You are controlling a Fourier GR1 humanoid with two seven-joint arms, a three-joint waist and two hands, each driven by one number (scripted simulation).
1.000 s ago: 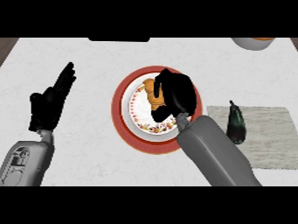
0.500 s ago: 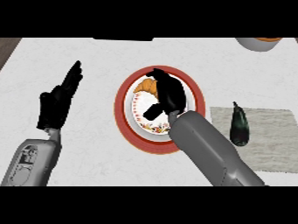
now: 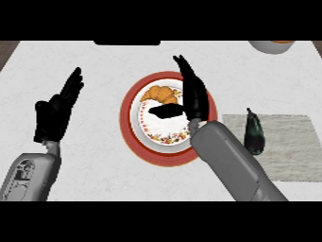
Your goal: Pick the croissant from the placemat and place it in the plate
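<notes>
The croissant (image 3: 160, 95) lies on the plate (image 3: 127, 120), in the upper left part of its white middle, with the flowered border curving round it. The plate has a broad red rim and stands near the centre of the pale marbled counter (image 3: 93, 61).

The right hand (image 3: 193, 101) is over the right half of the plate. Its fingers (image 3: 187, 75) are straight and held together, pointing away from the robot past the plate's far rim, and its thumb (image 3: 165, 111) sticks out sideways over the plate's middle, just below the croissant. The hand is spread flat and holds nothing; the croissant sits just beside its fingers, at their left, and the view does not settle whether they touch. The right forearm (image 3: 233, 165) hides the plate's lower right rim.

The left hand (image 3: 57, 111) is at the left of the view, well apart from the plate, resting with its fingers straight and pointing up, empty.

To the right of the plate lies the grey placemat (image 3: 296, 151). On its left edge lies a dark, long vegetable (image 3: 254, 133), probably an aubergine, lengthwise from far to near and close to the right forearm. A white bowl (image 3: 271, 46) shows at the counter's far right corner, partly cut off.
</notes>
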